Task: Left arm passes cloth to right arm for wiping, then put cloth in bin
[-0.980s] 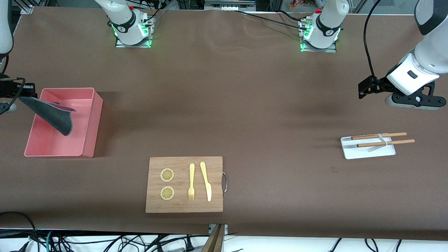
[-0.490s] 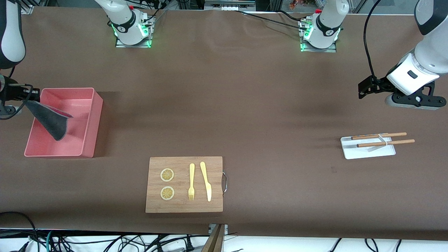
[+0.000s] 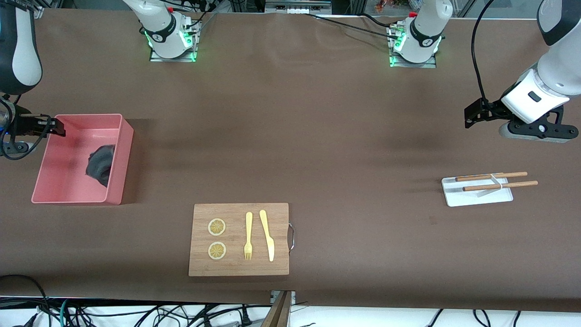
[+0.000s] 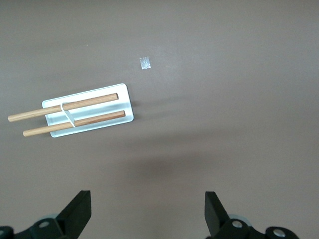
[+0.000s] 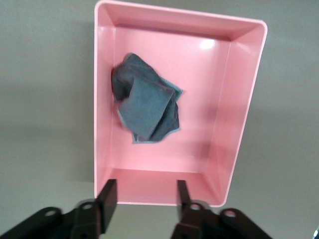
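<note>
Lying crumpled inside the bin (image 3: pixel 119 150) at the right arm's edge of the desk, the cloth (image 3: pixel 100 165) has just dropped from the right claw (image 3: pixel 58 127), now parted and empty above the rim. Disposal appears complete. Left claw (image 4: pixel 148 217) waits, spread wide, near the white tray (image 3: pixel 476 195).

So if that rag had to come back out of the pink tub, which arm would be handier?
Probably the right: the right gripper hangs open over the pink plastic bin's rim, the crumpled dark grey cloth below. The left gripper waits open above the table's other end.
</note>
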Controlling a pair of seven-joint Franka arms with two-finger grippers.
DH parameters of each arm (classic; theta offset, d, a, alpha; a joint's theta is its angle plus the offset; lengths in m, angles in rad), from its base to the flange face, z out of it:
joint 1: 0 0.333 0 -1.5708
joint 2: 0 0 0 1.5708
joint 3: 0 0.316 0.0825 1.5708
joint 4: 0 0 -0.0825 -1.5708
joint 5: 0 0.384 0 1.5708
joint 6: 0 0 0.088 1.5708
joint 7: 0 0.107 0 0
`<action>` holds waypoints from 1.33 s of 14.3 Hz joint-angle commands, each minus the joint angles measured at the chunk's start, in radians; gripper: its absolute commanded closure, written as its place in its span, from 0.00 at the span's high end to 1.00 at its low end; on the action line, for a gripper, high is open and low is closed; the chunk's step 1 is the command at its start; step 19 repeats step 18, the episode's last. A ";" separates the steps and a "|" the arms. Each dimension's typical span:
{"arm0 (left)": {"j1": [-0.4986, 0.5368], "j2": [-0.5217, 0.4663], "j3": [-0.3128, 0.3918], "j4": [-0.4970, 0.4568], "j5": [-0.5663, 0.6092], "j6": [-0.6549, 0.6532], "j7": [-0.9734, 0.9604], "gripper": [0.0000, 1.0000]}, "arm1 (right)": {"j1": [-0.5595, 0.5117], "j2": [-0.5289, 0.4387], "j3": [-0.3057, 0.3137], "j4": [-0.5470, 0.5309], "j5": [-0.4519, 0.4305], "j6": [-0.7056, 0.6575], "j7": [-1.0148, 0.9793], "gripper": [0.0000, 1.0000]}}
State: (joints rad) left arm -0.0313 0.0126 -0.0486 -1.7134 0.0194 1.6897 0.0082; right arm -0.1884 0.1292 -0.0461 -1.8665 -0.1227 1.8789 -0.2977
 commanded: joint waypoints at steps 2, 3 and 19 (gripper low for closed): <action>-0.002 -0.010 0.003 -0.005 -0.019 -0.004 0.007 1.00 | 0.006 -0.060 0.008 0.006 0.110 0.019 0.009 1.00; -0.004 -0.010 0.003 -0.005 -0.018 -0.005 0.007 1.00 | 0.024 -0.080 0.026 0.007 0.115 0.014 0.017 1.00; -0.004 -0.011 0.003 -0.003 -0.018 -0.005 0.007 1.00 | 0.130 -0.143 0.117 0.118 0.138 -0.159 0.126 1.00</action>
